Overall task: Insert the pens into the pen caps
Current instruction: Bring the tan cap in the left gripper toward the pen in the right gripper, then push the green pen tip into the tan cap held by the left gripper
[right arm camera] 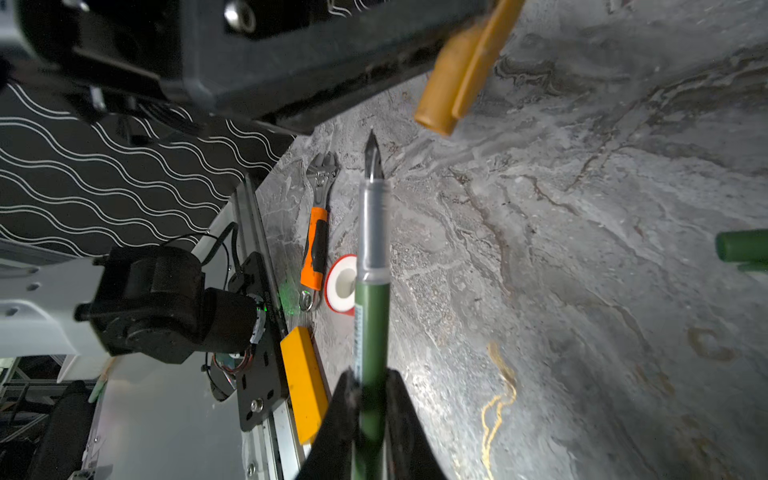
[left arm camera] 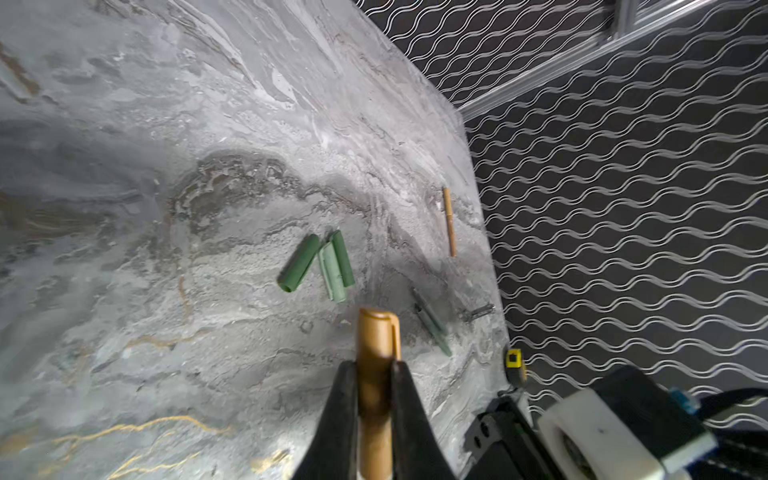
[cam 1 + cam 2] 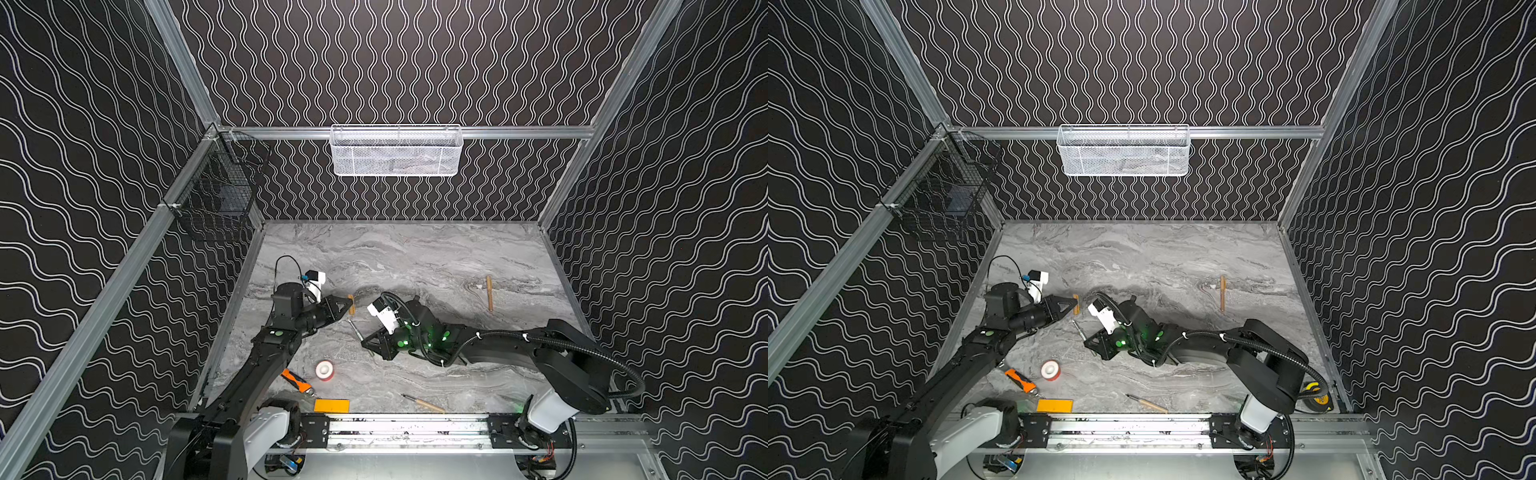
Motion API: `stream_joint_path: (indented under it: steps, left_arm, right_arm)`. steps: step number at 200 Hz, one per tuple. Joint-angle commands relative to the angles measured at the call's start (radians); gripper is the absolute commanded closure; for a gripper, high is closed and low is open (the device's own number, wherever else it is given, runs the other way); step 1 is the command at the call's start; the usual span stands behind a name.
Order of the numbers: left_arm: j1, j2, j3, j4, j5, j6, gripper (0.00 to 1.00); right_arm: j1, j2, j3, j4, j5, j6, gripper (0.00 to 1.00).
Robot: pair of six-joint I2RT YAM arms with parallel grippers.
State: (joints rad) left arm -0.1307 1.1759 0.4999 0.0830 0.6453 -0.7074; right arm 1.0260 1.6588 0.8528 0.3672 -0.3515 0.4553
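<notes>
My left gripper (image 2: 376, 365) is shut on a mustard tan pen cap (image 2: 377, 345), held above the table left of centre in both top views (image 3: 351, 304) (image 3: 1076, 304). My right gripper (image 1: 370, 384) is shut on a green pen (image 1: 371, 299) with a silver grip and dark nib. The nib points toward the cap's open end (image 1: 434, 120), a short gap apart. Three green pen caps (image 2: 299, 262) lie together on the table, with green pens (image 2: 432, 322) beside them. A tan pen (image 3: 424, 403) lies near the front rail.
A capped tan pen (image 3: 489, 293) lies at the right. An orange-and-black wrench (image 3: 296, 380), a red-and-white tape roll (image 3: 324, 370) and a yellow block (image 3: 331, 405) sit at front left. A tape measure (image 3: 1318, 395) sits at front right. Wire baskets (image 3: 397, 151) hang on the walls.
</notes>
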Motion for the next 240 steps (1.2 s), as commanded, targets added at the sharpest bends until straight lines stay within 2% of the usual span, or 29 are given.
stream_joint_path:
  steps: [1, 79, 240]
  left_arm:
    - [0.005, -0.002, -0.006, 0.112, 0.037, -0.042, 1.00]
    - [0.019, 0.011, 0.004, 0.117, 0.040, -0.037, 1.00]
    - [0.026, 0.013, -0.006, 0.131, 0.058, -0.038, 1.00]
  right_arm:
    - [0.002, 0.006, -0.001, 0.070, 0.034, 0.035, 0.84]
    - [-0.001, -0.025, -0.041, 0.075, 0.092, 0.048, 0.84]
    - [-0.007, -0.035, -0.020, 0.051, 0.094, 0.021, 0.84]
